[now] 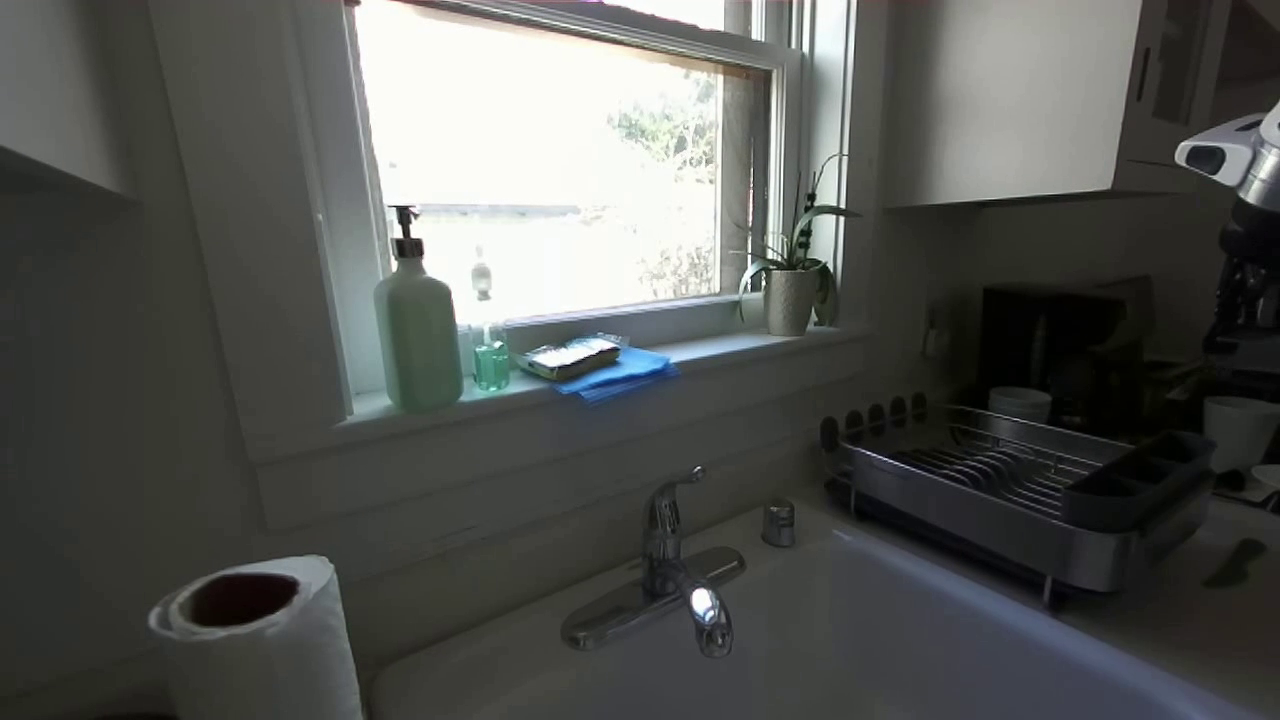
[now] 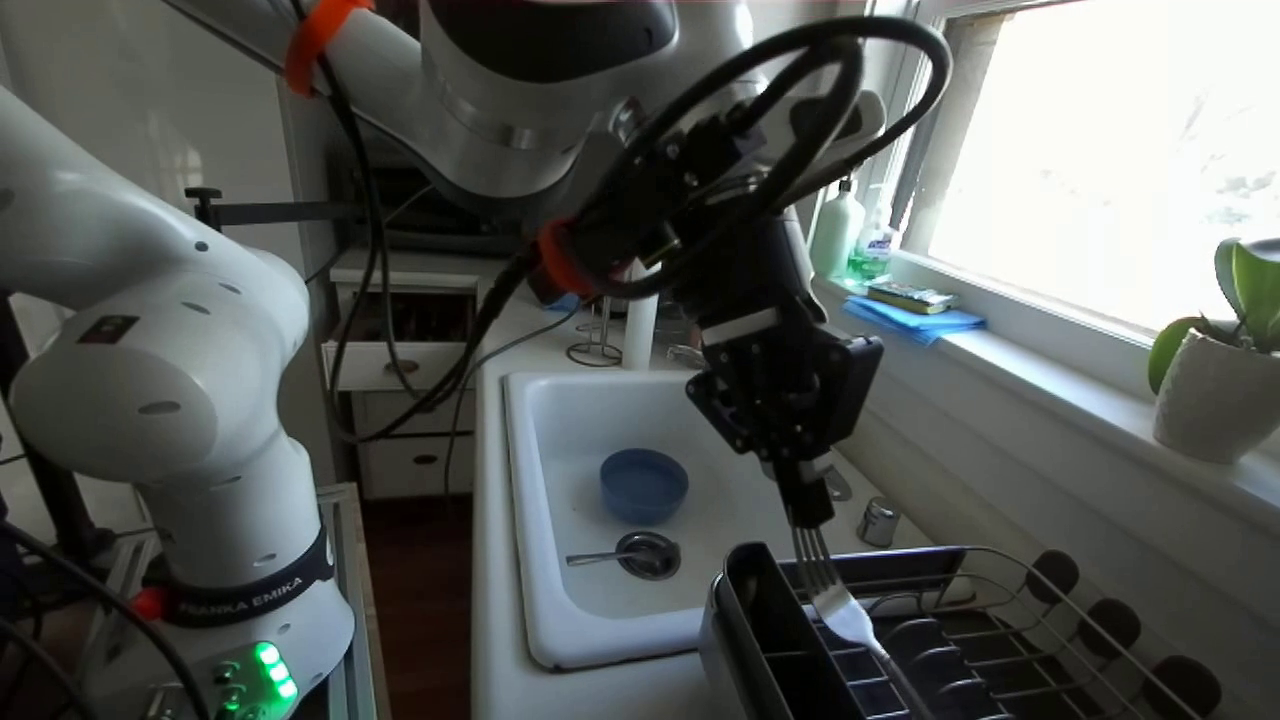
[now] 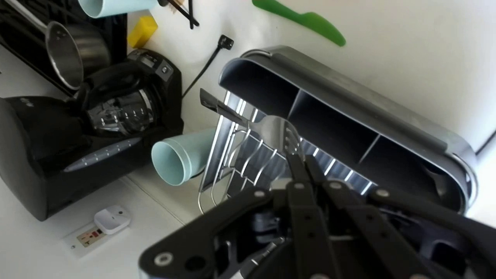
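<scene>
My gripper (image 3: 302, 158) is shut on the tines of a metal fork (image 3: 273, 130), whose handle points away from the fingers. In an exterior view the gripper (image 2: 808, 515) tilts downward and the fork (image 2: 842, 608) hangs from it, handle lowest, over the dish rack (image 1: 960, 500). Beside the fork is a dark cutlery holder (image 3: 399, 116) with three compartments; something dim, perhaps cutlery, lies in its right-hand one. The fork appears above the rack wires and next to the holder's edge; whether it touches either I cannot tell. The fingers hide the tine ends.
A white sink (image 2: 600, 655) holds a blue bowl (image 2: 644, 487) and a utensil (image 2: 595, 558) by the drain. Around the rack are a pale cup (image 3: 182, 157), a coffee maker (image 3: 116, 112), and a green knife (image 3: 306, 19). A faucet (image 1: 665, 540) stands behind the sink.
</scene>
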### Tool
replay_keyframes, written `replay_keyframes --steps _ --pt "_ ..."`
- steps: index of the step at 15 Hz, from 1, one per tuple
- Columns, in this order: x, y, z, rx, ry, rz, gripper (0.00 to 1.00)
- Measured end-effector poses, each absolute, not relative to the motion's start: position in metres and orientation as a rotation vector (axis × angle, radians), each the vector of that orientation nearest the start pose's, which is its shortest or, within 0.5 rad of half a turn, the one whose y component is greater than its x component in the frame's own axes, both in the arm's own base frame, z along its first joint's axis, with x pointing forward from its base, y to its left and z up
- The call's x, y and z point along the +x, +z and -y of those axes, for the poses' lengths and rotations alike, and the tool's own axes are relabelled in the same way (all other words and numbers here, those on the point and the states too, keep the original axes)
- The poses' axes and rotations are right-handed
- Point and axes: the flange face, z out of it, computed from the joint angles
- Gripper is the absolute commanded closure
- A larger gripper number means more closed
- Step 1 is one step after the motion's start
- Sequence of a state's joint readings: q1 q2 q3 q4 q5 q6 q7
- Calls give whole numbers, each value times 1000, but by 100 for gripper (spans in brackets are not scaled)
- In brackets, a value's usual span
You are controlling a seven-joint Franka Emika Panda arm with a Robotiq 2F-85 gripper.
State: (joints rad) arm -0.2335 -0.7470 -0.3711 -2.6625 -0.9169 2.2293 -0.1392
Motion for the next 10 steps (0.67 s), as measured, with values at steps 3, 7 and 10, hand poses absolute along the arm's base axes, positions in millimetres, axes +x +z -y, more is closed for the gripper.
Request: replay_keyframes --steps 3,7,10 --pt "292 482 222 2579 204 -75 99" --pt "297 483 216 2670 250 -48 99" --pt "299 488 215 2708 279 -26 99"
